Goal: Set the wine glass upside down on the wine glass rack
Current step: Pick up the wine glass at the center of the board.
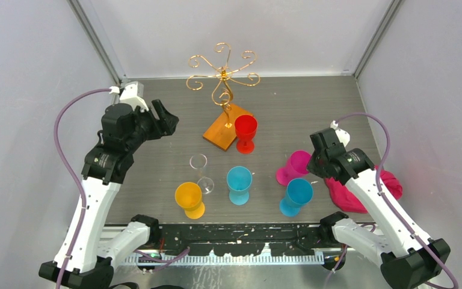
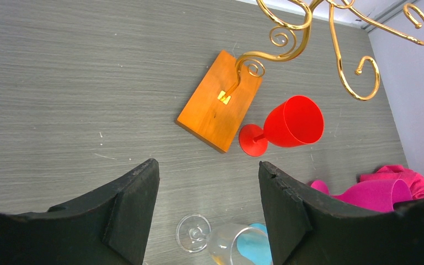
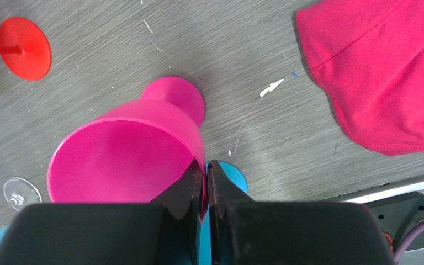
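Observation:
The wine glass rack is a gold wire stand with scroll arms on an orange wooden base, at the back middle of the table. No glass hangs on it. A pink wine glass stands tilted at the right. My right gripper is shut on its rim, with one finger inside the bowl and one outside. My left gripper hovers open over the table left of the rack, holding nothing.
A red glass stands beside the rack's base. A clear glass, a yellow glass and two blue glasses stand along the front. A pink cloth lies at the right.

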`<state>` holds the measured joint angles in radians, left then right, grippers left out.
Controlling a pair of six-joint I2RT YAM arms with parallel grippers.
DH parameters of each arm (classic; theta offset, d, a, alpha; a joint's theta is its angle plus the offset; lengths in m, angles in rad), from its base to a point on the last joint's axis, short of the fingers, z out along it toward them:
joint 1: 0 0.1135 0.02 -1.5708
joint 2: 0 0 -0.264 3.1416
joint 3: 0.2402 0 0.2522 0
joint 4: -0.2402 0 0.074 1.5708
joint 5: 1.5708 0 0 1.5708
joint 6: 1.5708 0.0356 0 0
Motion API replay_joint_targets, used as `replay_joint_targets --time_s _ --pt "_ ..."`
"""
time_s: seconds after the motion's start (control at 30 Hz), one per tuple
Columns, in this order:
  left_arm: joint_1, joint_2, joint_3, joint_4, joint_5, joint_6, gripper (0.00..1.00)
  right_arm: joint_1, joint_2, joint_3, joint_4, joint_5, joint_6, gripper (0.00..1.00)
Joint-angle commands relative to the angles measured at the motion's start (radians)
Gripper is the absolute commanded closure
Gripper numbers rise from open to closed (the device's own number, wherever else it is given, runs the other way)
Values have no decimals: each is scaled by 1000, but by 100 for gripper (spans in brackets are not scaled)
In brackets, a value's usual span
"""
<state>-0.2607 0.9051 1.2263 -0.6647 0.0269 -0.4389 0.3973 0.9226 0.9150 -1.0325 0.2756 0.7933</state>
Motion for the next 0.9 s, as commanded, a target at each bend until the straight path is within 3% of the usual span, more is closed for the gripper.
replay_joint_targets --time_s 0.0,0.87 --pt "-3 -33 16 -4 -7 0 33 5 -24 21 0 24 20 96" --pt "-3 -51 219 -146 24 -13 28 6 -22 215 23 93 -15 99"
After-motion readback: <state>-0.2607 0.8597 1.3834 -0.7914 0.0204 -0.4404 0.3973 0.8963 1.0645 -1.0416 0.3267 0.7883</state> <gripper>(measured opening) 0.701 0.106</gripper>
